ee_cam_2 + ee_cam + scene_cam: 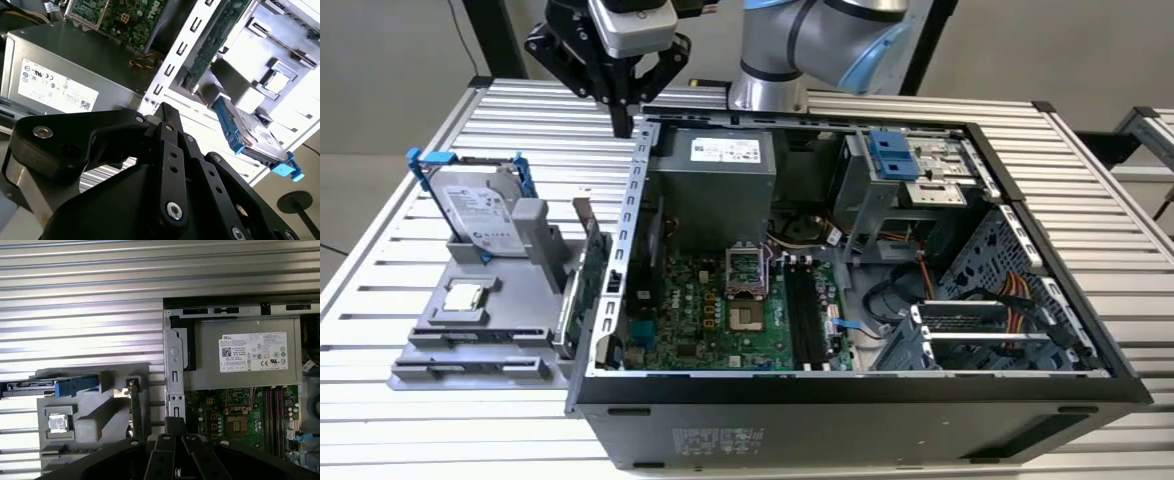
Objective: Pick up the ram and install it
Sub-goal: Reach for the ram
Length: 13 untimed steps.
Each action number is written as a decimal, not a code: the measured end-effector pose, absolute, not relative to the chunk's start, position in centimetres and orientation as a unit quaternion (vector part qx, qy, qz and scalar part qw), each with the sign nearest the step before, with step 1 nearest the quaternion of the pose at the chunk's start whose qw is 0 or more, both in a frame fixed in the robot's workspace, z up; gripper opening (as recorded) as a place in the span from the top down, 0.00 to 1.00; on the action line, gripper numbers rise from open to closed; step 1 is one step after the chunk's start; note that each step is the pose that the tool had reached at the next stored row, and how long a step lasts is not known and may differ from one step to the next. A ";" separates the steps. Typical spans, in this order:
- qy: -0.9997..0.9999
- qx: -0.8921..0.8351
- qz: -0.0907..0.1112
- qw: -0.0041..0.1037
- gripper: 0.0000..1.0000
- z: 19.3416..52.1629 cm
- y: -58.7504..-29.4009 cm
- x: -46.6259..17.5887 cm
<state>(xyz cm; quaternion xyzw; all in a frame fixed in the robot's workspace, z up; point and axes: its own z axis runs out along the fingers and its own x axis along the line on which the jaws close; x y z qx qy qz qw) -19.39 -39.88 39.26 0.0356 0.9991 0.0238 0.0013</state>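
Hovering above the far left corner of the open black computer case [854, 410], the black gripper [622, 120] has its fingers pressed together on nothing. We judge pickup not begun; a grasp needs them spread. The grey holder tray [467, 345] on the left carries a silver hard drive [480, 210] and green boards on edge [591, 275], where we cannot tell the ram apart. The long black slots [803, 315] look bare.
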 end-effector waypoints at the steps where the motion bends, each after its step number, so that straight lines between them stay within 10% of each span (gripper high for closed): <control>1: 0.999 0.036 0.024 0.001 1.00 39.3 -39.9 -19.4; 13: 0.999 0.036 0.024 0.001 1.00 39.3 -39.9 -21.6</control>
